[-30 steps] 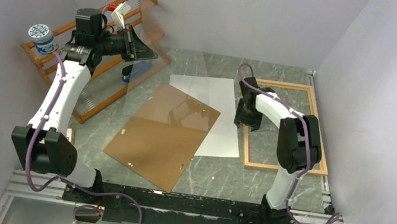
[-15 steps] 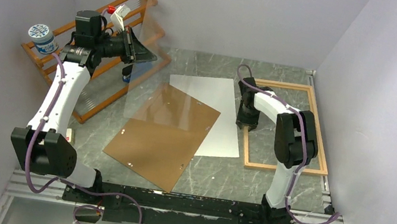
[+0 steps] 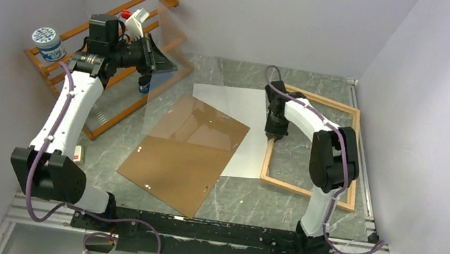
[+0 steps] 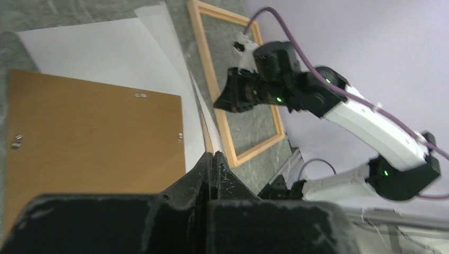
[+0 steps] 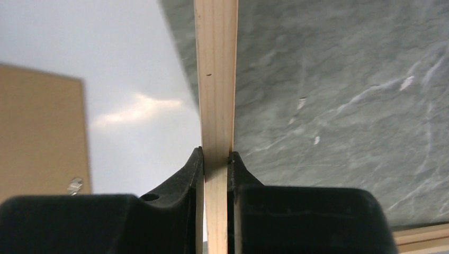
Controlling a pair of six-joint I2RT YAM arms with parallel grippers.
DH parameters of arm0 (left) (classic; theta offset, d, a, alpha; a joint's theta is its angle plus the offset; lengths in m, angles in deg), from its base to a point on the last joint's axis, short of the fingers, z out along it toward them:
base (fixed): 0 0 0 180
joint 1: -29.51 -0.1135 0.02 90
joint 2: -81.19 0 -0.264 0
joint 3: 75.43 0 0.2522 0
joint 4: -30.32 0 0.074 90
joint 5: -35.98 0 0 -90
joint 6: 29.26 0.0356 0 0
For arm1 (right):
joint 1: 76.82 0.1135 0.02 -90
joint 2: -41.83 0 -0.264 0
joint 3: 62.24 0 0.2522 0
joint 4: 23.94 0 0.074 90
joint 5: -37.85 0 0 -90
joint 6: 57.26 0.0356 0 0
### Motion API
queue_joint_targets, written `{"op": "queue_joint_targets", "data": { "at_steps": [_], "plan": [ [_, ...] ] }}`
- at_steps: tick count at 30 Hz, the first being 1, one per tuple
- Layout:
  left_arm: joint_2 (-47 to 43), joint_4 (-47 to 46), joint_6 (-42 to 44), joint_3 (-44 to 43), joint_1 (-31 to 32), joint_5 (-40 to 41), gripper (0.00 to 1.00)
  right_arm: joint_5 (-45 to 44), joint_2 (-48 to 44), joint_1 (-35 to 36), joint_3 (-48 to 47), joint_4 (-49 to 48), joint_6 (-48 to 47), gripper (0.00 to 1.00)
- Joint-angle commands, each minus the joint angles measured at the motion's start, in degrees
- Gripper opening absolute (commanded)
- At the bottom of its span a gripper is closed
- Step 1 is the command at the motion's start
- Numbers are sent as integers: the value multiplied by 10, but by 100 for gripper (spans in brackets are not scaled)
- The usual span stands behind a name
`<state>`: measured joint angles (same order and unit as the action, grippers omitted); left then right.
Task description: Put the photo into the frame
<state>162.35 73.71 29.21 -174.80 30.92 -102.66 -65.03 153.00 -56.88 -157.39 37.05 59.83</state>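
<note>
The photo (image 3: pixel 238 112) lies white back up at the table's middle, its left part under the brown backing board (image 3: pixel 184 154). It also shows in the left wrist view (image 4: pixel 106 58) and the right wrist view (image 5: pixel 132 79). The light-wood frame (image 3: pixel 307 191) lies skewed at the right, its left rail along the photo's right edge. My right gripper (image 3: pixel 274 133) is shut on that left rail (image 5: pixel 216 79), with one finger on each side (image 5: pixel 216 154). My left gripper (image 3: pixel 167 63) is shut on the edge of the clear pane (image 3: pixel 166 90) and holds it tilted up by the rack (image 4: pixel 212 156).
The orange-brown slatted rack (image 3: pixel 108 115) leans at the back left with a blue-and-white cup (image 3: pixel 45 40) on it. The side walls stand close. A small white block (image 3: pixel 79 155) lies near the left arm's base. The frame (image 4: pixel 204 47) and backing board (image 4: pixel 90 132) show below the left wrist.
My right gripper has dragged the frame leftwards and turned it, so its left rail now meets the photo's right edge. My left gripper with the pane has stayed nearly in place.
</note>
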Motion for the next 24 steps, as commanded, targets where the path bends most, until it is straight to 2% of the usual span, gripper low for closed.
{"op": "queue_joint_targets", "data": {
  "at_steps": [1,10,14,18,24],
  "plan": [
    [-41,29,32,-42,2,99,3,41,-57,38,-35,-2,33,6],
    [-42,80,57,-64,2,146,3,120,-49,86,-53,-28,137,8],
    [-41,92,64,-72,1,158,3,163,-3,113,-74,-57,202,9],
    [-37,101,68,-83,2,162,3,170,65,151,-138,-54,235,11],
    [-38,111,71,-84,1,162,3,178,130,178,-192,-49,254,19]
  ]
}}
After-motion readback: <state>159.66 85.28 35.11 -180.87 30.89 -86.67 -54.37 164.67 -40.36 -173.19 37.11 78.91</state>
